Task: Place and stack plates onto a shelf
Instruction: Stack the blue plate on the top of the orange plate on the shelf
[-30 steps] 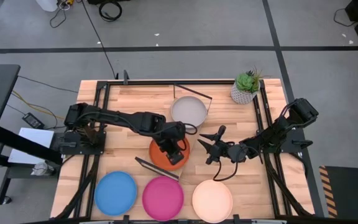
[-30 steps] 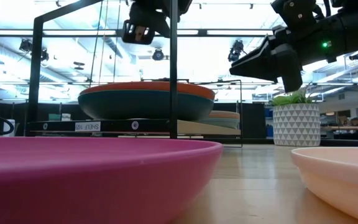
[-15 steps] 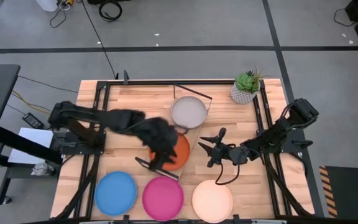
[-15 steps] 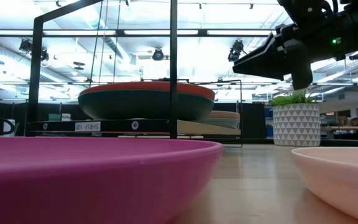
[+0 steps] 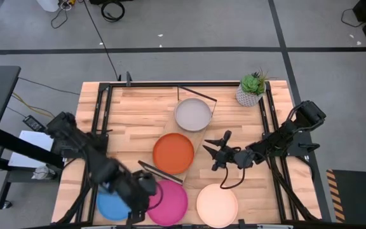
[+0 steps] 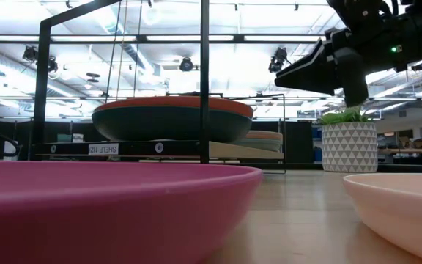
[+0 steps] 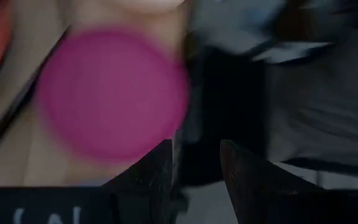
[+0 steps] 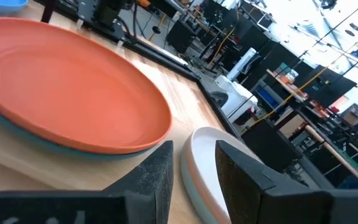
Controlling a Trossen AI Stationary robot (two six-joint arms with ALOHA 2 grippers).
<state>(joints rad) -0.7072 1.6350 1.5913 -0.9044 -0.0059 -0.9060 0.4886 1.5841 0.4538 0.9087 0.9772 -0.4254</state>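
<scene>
Shelf: orange plate over teal, grey plate stack at 12 o'clock. Table, 6 o'clock: blue, magenta, cream plates left. My left jaws (blurred) slightly parted, empty; right jaws open, empty, at 3 o'clock.

One small white label sits on the near edge of the shelf, under the orange plate. It seems to read "SHELF" followed by a few characters too small to make out.
</scene>
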